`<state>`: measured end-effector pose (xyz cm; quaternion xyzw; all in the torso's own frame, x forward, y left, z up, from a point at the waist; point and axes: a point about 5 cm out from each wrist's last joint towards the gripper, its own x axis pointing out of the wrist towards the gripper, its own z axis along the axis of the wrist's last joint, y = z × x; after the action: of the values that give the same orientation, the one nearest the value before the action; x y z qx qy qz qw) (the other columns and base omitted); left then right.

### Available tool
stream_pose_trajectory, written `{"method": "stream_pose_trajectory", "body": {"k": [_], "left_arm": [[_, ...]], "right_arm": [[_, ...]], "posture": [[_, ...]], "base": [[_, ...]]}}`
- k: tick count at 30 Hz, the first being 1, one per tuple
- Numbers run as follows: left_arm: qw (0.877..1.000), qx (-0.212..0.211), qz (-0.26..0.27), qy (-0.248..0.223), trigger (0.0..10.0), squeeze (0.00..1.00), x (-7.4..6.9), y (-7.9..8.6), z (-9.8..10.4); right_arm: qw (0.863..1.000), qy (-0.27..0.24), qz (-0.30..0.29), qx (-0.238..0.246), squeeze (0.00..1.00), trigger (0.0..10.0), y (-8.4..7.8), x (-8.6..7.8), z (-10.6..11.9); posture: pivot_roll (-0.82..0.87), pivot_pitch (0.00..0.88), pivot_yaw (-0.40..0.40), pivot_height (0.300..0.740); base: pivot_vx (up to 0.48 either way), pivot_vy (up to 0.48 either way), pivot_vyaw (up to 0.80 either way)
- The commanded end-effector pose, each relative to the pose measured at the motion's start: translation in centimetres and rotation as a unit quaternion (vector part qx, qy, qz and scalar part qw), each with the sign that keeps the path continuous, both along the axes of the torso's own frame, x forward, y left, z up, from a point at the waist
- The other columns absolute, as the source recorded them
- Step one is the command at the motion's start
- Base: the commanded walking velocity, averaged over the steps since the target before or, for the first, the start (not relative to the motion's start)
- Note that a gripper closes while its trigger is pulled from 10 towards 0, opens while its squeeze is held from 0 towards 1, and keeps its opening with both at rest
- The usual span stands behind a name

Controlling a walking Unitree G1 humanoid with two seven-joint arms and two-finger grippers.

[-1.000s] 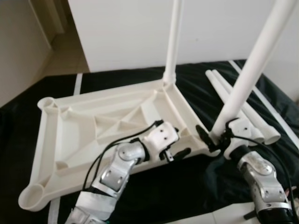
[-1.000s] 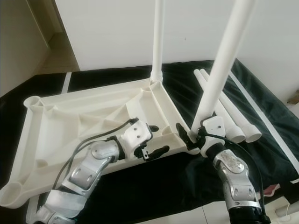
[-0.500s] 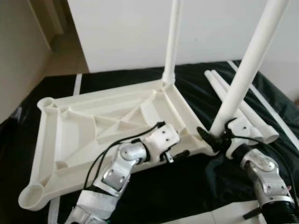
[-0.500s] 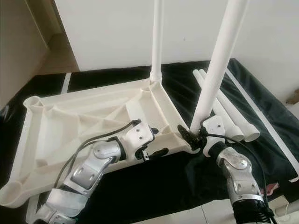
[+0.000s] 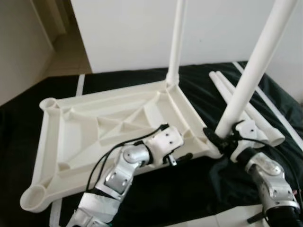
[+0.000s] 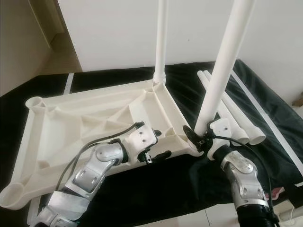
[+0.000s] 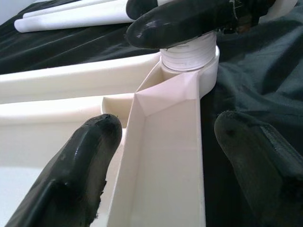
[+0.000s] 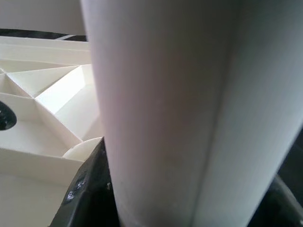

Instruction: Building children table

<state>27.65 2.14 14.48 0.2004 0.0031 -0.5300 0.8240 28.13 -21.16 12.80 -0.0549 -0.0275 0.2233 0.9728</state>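
I have the white tabletop [image 5: 109, 132] lying upside down on a black cloth [image 5: 189, 198] on a table, ribs facing up, with one leg [image 5: 176, 42] already standing in its far right corner socket. The step in hand, as I read it, is seating the second leg [image 5: 251, 71] in the near right corner socket, where its threaded base sits at the rim. My right claw [image 5: 222, 142] is clamped on that leg just above the socket. My left claw [image 7: 165, 142] is spread wide, straddling the tabletop's edge rib beside that corner and holding nothing. Two spare legs [image 5: 236, 104] lie on the cloth just right of the tabletop. Next I'd say the leg needs turning or pressing home, kept upright, while the left claw steadies the tabletop.
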Motion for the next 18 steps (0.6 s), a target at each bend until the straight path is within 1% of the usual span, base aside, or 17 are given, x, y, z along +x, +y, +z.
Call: {"method": "stream_pose_trajectory", "body": {"k": [1,2,3,4,5,6,7,8,9,10,11,12,13,14,16,17,18], "left_arm": [[1.0,0.007,0.03,-0.007,10.0,0.0,0.1,0.2,-0.5],[1.0,0.008,0.03,-0.006,10.0,0.0,0.1,0.2,-0.5],[1.0,0.008,0.03,-0.006,10.0,0.0,0.1,0.1,-0.5],[1.0,0.008,0.03,-0.006,10.0,0.0,0.1,0.1,-0.5],[1.0,0.008,0.03,-0.006,10.0,0.0,0.1,0.1,-0.5],[1.0,0.008,0.03,-0.006,10.0,0.0,0.1,0.1,-0.5],[1.0,0.007,0.03,-0.006,10.0,0.0,0.1,0.1,-0.5],[1.0,0.007,0.03,-0.006,10.0,0.0,0.1,0.1,-0.5],[1.0,0.009,0.029,-0.007,10.0,0.0,0.1,0.2,-0.6],[1.0,0.009,0.029,-0.007,10.0,0.0,0.1,0.2,-0.6],[1.0,0.009,0.029,-0.007,10.0,0.0,0.1,0.2,-0.7],[1.0,0.009,0.029,-0.007,10.0,0.0,0.1,0.2,-0.7],[1.0,0.008,0.029,-0.008,10.0,0.0,0.1,0.1,-0.6],[1.0,0.008,0.029,-0.008,10.0,0.0,0.1,0.1,-0.6],[1.0,0.007,0.029,-0.008,10.0,0.0,0.2,0.1,-0.5],[1.0,0.006,0.029,-0.008,10.0,0.0,0.2,0.1,-0.5],[1.0,0.006,0.029,-0.008,10.0,0.0,0.2,0.1,-0.5]], "right_arm": [[0.999,0.03,-0.027,0.0,0.0,10.0,0.0,-0.4,-1.2],[0.998,0.036,-0.045,-0.01,0.0,10.0,0.0,-0.4,-1.5],[0.996,0.038,-0.082,-0.026,0.0,10.0,-0.1,-0.3,-1.8],[0.996,0.038,-0.082,-0.026,0.0,10.0,-0.1,-0.3,-1.8],[0.993,0.039,-0.108,-0.036,0.0,10.0,-0.2,-0.3,-2.1],[0.993,0.039,-0.108,-0.036,0.0,10.0,-0.2,-0.3,-2.1],[0.99,0.045,-0.128,-0.026,0.0,10.0,0.0,-0.4,-2.2],[0.99,0.045,-0.128,-0.026,0.0,10.0,0.0,-0.4,-2.2],[0.976,0.062,-0.205,0.026,0.0,10.0,0.5,-0.6,-2.4],[0.976,0.062,-0.205,0.026,0.0,10.0,0.5,-0.6,-2.4],[0.969,0.068,-0.234,0.037,0.0,10.0,0.6,-0.7,-2.5],[0.969,0.068,-0.234,0.037,0.0,10.0,0.6,-0.7,-2.5],[0.956,0.071,-0.28,0.051,0.0,10.0,1.1,-0.8,-2.7],[0.956,0.071,-0.28,0.051,0.0,10.0,1.1,-0.8,-2.7],[0.951,0.071,-0.295,0.057,0.0,10.0,1.5,-0.8,-2.7],[0.943,0.072,-0.319,0.066,0.0,10.0,1.8,-0.8,-2.9],[0.943,0.072,-0.319,0.066,0.0,10.0,1.8,-0.8,-2.9]], "posture": [[-0.08,0.0,0.0,0.74],[-0.08,0.0,0.001,0.74],[-0.08,0.0,0.001,0.74],[-0.08,0.0,0.001,0.74],[-0.08,0.0,0.001,0.74],[-0.08,0.0,0.001,0.74],[-0.08,0.0,-0.001,0.74],[-0.08,0.0,-0.001,0.74],[-0.08,0.0,-0.001,0.74],[-0.08,0.0,-0.001,0.74],[-0.08,0.0,-0.001,0.74],[-0.08,0.0,-0.001,0.74],[-0.08,0.0,-0.002,0.74],[-0.08,0.0,-0.002,0.74],[-0.08,0.0,-0.002,0.74],[-0.08,0.0,-0.003,0.74],[-0.08,0.0,-0.003,0.74]], "base": [[0.0,0.0,0.0],[0.0,0.0,0.0],[0.0,0.0,0.0],[0.0,0.0,0.0],[0.0,0.0,0.0],[0.0,0.0,0.0],[0.0,0.0,0.0],[0.0,0.0,0.0],[0.0,0.0,0.0],[0.0,0.0,0.0],[0.0,0.0,0.0],[0.0,0.0,0.0],[0.0,0.0,0.0],[0.0,0.0,0.0],[0.0,0.0,0.0],[0.0,0.0,0.0],[0.0,0.0,0.0]]}}
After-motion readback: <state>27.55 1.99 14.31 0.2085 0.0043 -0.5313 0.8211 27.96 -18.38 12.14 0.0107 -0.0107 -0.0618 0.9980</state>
